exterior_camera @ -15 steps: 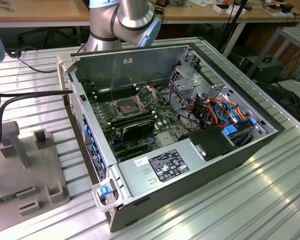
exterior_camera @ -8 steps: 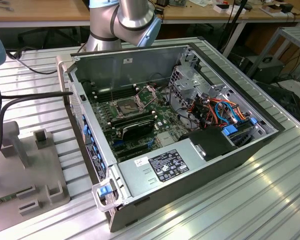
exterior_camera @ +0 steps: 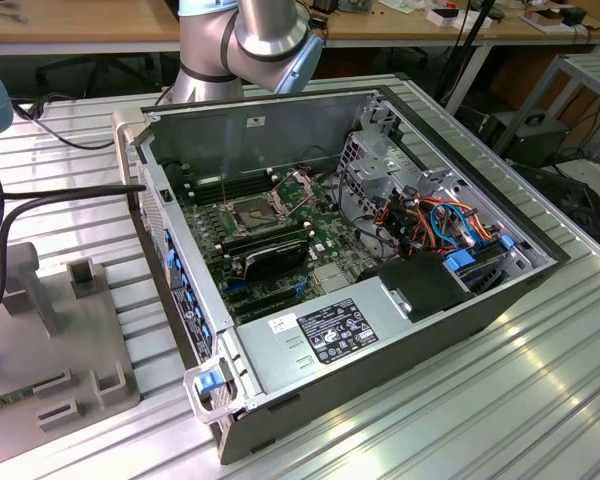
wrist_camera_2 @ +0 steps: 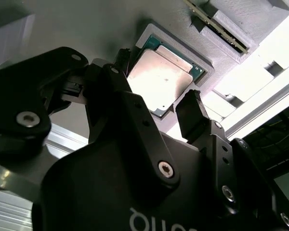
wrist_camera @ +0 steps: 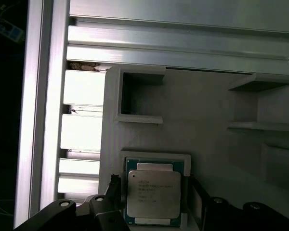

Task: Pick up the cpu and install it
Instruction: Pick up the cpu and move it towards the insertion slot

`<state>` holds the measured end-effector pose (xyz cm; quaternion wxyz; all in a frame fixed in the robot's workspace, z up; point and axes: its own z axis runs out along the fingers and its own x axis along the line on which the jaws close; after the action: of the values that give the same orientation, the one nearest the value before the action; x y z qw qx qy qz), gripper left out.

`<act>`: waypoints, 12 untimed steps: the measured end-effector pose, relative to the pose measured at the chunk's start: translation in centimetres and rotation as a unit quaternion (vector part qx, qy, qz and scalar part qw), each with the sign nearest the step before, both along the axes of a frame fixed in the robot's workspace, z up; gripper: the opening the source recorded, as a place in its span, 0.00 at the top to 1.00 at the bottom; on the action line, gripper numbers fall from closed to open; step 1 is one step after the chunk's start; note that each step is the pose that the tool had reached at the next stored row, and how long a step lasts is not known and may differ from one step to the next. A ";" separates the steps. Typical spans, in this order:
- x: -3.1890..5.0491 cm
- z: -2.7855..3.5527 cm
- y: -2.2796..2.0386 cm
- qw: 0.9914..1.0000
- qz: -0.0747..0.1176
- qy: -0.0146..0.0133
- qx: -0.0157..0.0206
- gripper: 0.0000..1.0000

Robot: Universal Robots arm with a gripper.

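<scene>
Exterior view: computer case (exterior_camera: 270, 130) lies open, its motherboard socket (exterior_camera: 255, 211) apparently empty, so nothing is installed yet.
Second wrist view: gripper (wrist_camera_2: 158, 79) jaws stand apart, straddling the cpu (wrist_camera_2: 161, 72), which lies flat in its grey holder (wrist_camera_2: 209, 65). First wrist view: same straddle, cpu not lifted.

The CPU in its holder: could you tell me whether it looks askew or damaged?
Nothing stands out. In the first wrist view the CPU sits square in its holder, the open gripper straddling it.
</scene>
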<state>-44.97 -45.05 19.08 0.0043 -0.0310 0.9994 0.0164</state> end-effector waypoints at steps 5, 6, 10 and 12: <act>0.00 0.00 0.00 1.000 -0.003 0.000 0.000 0.34; 0.01 -0.01 0.00 1.000 -0.006 0.000 0.000 0.34; 0.00 0.00 0.00 1.000 -0.008 0.000 0.000 0.34; 0.00 0.00 0.00 1.000 -0.008 0.000 0.000 0.34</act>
<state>-44.97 -45.05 19.07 0.0044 -0.0233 0.9996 0.0164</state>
